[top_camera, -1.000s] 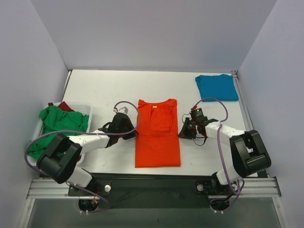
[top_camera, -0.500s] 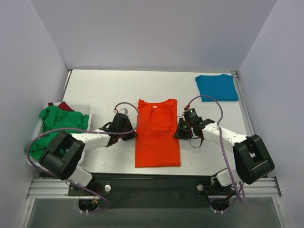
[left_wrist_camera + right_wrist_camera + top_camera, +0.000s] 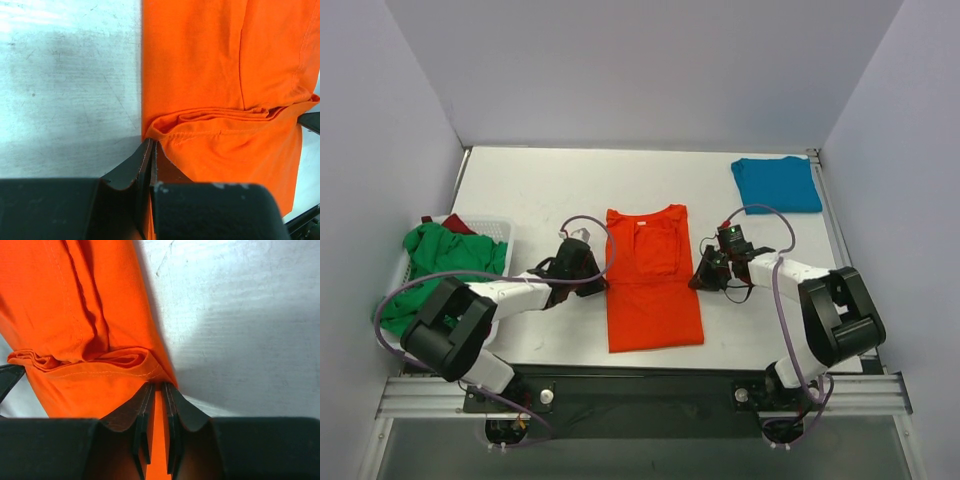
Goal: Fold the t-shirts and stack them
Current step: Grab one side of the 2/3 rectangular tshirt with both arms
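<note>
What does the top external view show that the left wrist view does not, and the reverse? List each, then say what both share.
Only top external: the teal t-shirt folded at the far right corner, the green t-shirt heaped in the white basket, and the orange t-shirt in its whole outline, neckline included. Only left wrist: the left gripper pinched shut on that shirt's edge, beside a bunched fold of cloth. Both: the orange t-shirt lying on the table.
</note>
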`<action>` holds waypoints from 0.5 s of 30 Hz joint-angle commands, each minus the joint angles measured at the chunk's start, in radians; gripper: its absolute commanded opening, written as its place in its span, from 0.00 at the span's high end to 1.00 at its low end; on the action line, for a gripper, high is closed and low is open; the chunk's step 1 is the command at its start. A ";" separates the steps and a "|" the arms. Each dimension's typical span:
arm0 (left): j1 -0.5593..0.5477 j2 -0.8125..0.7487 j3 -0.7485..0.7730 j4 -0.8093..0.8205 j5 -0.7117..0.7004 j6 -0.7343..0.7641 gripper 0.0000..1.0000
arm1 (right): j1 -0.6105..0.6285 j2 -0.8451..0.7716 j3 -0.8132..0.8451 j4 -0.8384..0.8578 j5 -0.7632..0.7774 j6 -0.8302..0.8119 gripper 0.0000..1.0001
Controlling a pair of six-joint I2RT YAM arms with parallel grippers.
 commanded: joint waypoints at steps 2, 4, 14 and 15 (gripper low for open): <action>0.009 -0.117 0.051 -0.079 -0.001 0.049 0.87 | -0.011 -0.110 -0.038 -0.070 0.010 0.002 0.83; 0.011 -0.178 0.071 -0.165 -0.008 0.051 0.84 | -0.017 -0.164 -0.031 -0.119 0.006 0.000 0.77; -0.023 -0.482 -0.145 -0.202 0.140 -0.047 0.64 | 0.090 -0.537 -0.226 -0.190 -0.068 0.118 0.73; -0.032 -0.498 -0.159 -0.198 0.149 -0.059 0.64 | 0.115 -0.552 -0.244 -0.187 -0.057 0.130 0.75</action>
